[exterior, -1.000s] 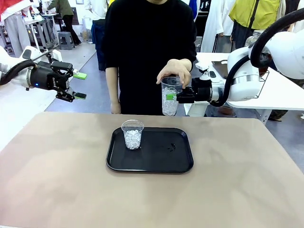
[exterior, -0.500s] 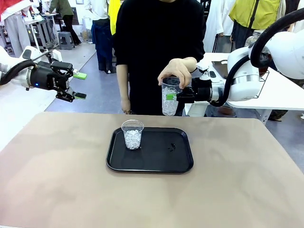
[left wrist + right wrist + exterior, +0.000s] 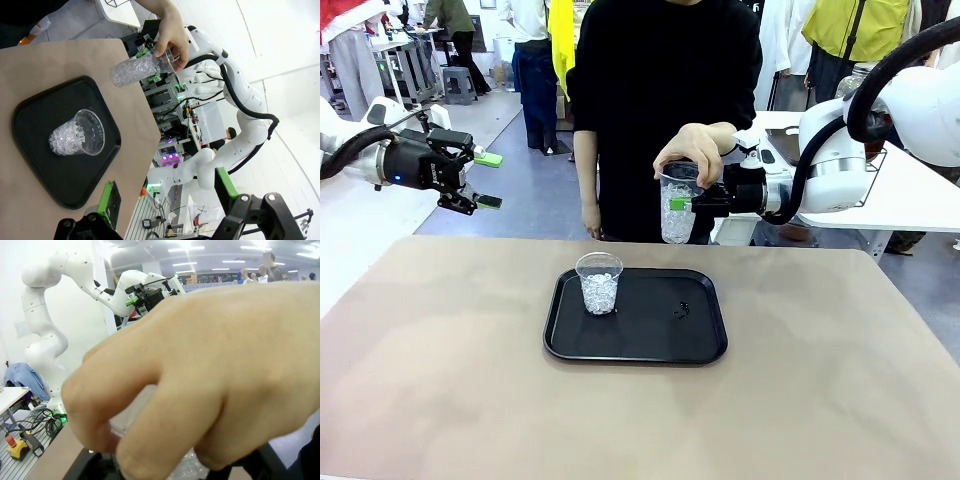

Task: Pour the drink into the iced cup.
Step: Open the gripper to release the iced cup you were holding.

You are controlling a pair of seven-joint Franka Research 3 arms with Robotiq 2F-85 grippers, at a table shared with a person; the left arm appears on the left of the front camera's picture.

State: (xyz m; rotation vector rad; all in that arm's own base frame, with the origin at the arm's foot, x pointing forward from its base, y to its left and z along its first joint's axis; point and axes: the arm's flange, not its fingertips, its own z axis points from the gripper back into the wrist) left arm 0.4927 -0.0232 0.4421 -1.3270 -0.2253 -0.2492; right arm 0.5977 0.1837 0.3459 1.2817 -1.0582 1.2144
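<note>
- While a person's hand (image 3: 692, 150) caps it, my right gripper (image 3: 680, 203) clamps an ice-filled cup (image 3: 676, 228) beyond the black tray (image 3: 650, 345), likely a handover.
- Second iced cup (image 3: 599, 284): tray's left.
- My left gripper (image 3: 488, 180): far left, jaws apart.

Close against the lens: a person's hand (image 3: 200, 375), fingers curled down over a clear cup (image 3: 136, 412), ice glinting beneath the knuckles. Behind, at left: white left arm (image 3: 42, 340), elbow raised. Lower left: blue cloth (image 3: 22, 377), red-topped button box (image 3: 11, 446). Far off: people under ceiling lights.
</note>
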